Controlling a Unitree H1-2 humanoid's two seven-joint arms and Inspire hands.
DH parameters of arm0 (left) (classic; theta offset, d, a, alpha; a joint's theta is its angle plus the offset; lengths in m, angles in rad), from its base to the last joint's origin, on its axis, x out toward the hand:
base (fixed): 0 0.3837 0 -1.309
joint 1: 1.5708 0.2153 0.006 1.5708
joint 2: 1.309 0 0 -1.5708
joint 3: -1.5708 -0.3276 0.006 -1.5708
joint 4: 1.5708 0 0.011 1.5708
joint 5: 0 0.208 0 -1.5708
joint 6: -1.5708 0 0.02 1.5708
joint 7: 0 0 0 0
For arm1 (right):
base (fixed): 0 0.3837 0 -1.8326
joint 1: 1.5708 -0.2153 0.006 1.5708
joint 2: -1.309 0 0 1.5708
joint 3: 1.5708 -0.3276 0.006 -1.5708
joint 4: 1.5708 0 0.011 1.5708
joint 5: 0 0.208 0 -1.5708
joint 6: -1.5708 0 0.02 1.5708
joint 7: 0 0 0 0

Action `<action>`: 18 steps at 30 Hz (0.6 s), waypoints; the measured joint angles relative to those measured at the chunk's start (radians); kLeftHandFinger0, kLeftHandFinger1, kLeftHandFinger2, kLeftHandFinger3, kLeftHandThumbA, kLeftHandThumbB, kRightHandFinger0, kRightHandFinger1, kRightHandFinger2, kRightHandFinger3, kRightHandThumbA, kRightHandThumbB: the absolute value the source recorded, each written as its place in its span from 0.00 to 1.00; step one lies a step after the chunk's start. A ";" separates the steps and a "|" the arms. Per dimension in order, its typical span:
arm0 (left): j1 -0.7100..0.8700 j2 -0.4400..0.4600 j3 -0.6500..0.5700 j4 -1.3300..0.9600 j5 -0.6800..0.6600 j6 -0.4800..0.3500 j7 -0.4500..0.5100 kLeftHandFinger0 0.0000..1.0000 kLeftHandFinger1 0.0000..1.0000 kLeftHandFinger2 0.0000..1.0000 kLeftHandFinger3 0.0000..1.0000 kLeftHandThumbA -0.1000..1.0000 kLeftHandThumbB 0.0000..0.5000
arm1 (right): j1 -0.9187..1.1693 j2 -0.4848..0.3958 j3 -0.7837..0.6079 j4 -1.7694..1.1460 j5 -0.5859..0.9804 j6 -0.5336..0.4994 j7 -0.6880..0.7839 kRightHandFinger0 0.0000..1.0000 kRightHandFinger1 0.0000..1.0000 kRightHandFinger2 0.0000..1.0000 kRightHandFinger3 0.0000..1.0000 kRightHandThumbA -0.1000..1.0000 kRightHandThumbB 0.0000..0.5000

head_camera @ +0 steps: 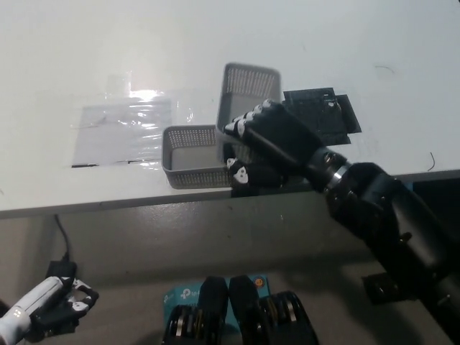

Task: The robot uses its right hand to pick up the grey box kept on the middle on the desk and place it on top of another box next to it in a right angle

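- Setting: white desk point(108, 43) seen from steeply above, its front edge running across the view; darker floor below the edge.
- Right hand point(262, 147): black, entering from the lower right on a thick black arm; fingers closed around the near end of a grey box, so it grips that box.
- Held grey box point(244, 90): perforated mesh tray, long axis pointing away from the hand toward the far side of the desk; its far end shows beyond the fingers, its near end is hidden under the hand. It sits crosswise over the right part of the second box; whether it rests on that box or is just above it cannot be told.
- Second grey box point(190, 162): same mesh type, lying along the desk's front edge, extending out to the left of the hand; its right portion is covered by the hand and the held box.
- Black flat item point(323, 118): on the desk just right of the hand and beyond the wrist; detail too small to read.
- Clear plastic sheet point(126, 126): glossy, flat on the desk, left of the second box, farther from the hand.
- Left hand point(50, 313): white, resting low at the lower left, below desk level, well apart from the boxes; fingers nearly closed.
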 measured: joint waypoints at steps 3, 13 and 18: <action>-0.006 0.000 -0.002 0.000 0.000 0.002 -0.004 0.22 0.16 0.33 0.57 0.60 0.27 | -0.016 0.001 0.028 0.066 -0.001 -0.021 -0.034 0.00 0.05 0.34 0.30 0.00 0.43; -0.017 0.000 -0.011 0.001 0.001 0.004 -0.013 0.25 0.13 0.27 0.60 0.60 0.23 | -0.070 0.001 0.096 0.207 -0.015 -0.051 -0.190 0.00 0.05 0.36 0.32 0.00 0.44; -0.020 0.000 -0.021 0.004 0.003 0.003 -0.021 0.26 0.14 0.27 0.58 0.58 0.23 | -0.077 -0.006 0.147 0.240 -0.018 -0.057 -0.273 0.00 0.10 0.43 0.33 0.00 0.43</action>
